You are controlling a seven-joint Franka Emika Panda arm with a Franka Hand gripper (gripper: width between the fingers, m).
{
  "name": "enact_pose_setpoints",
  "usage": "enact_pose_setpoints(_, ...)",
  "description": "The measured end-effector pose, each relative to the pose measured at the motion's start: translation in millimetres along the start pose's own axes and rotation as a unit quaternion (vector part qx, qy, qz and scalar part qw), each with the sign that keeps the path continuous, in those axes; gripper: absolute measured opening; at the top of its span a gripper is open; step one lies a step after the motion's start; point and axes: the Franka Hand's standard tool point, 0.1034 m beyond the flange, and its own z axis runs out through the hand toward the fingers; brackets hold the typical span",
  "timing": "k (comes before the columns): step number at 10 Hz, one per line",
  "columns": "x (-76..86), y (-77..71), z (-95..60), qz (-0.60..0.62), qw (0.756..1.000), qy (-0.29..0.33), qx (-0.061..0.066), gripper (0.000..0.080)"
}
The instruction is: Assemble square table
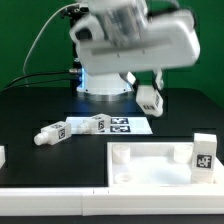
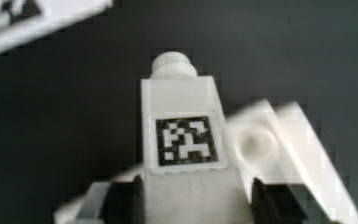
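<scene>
Wrist view: we are clamping the pincer [image 2: 190,196] on one tagged leg [image 2: 186,115], holding it above the black table. Step in hand: leg fitting. Next, we judge, seating its end in a corner hole and twisting. Arm is reaching down over the desk [image 1: 40,105], wrist tilting.

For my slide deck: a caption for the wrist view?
Gripper holds a tagged white leg above the black table.
</scene>
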Motion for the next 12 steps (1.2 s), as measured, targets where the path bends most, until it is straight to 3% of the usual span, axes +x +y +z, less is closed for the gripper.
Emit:
enact_pose_setpoints(2,-3.7,0.8,7.9,-0.005,0.998,0.058,-0.002,0.0281)
enact_pose_setpoints(4,6.8,-3.2,4.2,-0.014,0.991,0.135,0.002,0.0281)
enact_pose_setpoints(6,39.4,-10.4,-18.9,-0.055,0.982,0.182,0.007,0.0281)
enact_pose_setpoints(7,60.9,-19.3,-31.8,-0.086,0.965,0.248,0.008,0.0281)
enact_pose_setpoints(8,67.9,-21.5,-34.7,-0.109,0.947,0.303,0.002,0.0281)
enact_pose_setpoints(9,64.7,-19.2,-30.9,-0.108,0.938,0.33,0.0,0.0281)
enact_pose_setpoints(12,68.4,-14.6,-28.7,-0.116,0.937,0.329,-0.006,0.0281)
